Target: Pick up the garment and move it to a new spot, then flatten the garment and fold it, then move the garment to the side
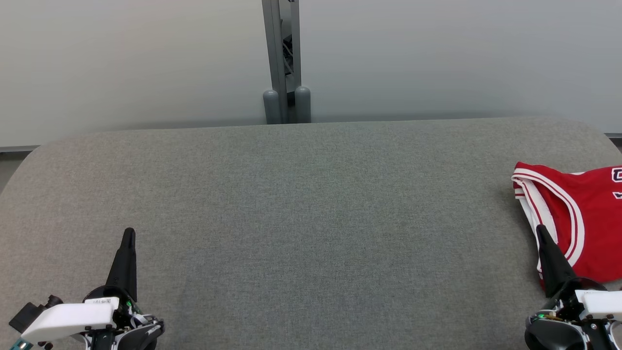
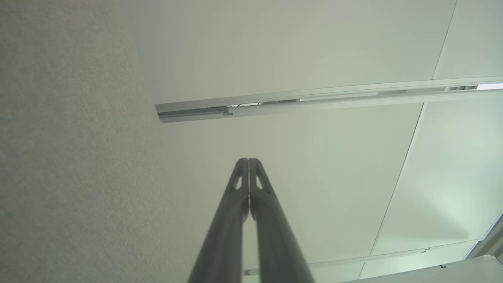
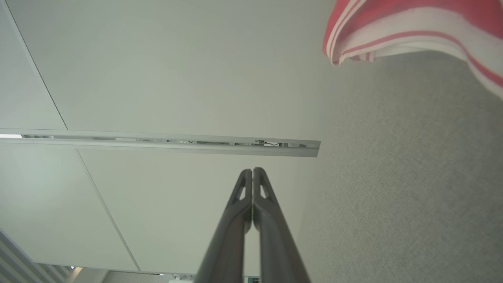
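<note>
Both pincers are closed and hold nothing: the left pincer (image 1: 129, 236) sits low at my left, and the right pincer (image 1: 543, 232) is just beside the jersey (image 1: 590, 214). I find the jersey lying at the right end of the bench (image 1: 311, 209). The frame crops it, so it is possibly bunched. I judge it light, limp and slick. I would grip the white-banded edge nearest the right pincer, pinching deep.

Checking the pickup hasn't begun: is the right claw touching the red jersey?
Apart. The right wrist view shows the shut right claw against bare wall, a clear gap from the jersey.
</note>
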Robot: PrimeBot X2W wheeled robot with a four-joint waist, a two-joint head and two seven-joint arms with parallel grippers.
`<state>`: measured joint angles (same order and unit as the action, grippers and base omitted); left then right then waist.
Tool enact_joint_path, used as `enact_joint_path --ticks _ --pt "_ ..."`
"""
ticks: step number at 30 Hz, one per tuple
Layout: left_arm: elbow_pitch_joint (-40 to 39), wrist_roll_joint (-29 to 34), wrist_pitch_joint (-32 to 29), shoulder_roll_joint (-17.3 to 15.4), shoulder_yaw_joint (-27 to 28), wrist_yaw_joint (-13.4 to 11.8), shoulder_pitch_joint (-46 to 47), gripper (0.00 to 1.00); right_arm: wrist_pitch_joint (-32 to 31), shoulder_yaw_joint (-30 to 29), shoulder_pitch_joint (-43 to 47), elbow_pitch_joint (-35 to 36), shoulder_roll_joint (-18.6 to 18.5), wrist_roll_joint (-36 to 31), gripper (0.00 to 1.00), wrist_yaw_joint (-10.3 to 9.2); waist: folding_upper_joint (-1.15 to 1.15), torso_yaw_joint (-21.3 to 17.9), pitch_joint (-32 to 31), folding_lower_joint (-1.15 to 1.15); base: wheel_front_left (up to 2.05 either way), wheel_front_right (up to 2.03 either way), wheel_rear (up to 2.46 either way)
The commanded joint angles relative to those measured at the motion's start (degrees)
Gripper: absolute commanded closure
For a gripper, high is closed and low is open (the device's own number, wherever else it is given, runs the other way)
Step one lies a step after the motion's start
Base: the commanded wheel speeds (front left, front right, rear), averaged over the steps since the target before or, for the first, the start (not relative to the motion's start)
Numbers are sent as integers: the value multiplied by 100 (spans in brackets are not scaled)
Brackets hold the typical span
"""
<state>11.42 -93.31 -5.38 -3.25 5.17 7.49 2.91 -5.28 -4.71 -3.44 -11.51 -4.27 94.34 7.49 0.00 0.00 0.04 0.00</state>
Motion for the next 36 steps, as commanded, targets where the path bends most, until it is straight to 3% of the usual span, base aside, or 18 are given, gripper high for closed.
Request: enact_joint_path --ticks 1,36 --pt "-6 -3 -26 -22 26 23 122 100 -14 -17 -35 2 -26 -3 100 0 0 0 0 0 0 0 0" --pt "-10 22 -36 -7 44 23 122 100 -58 -62 -36 -3 11 -52 100 0 0 0 0 0 0 0 0"
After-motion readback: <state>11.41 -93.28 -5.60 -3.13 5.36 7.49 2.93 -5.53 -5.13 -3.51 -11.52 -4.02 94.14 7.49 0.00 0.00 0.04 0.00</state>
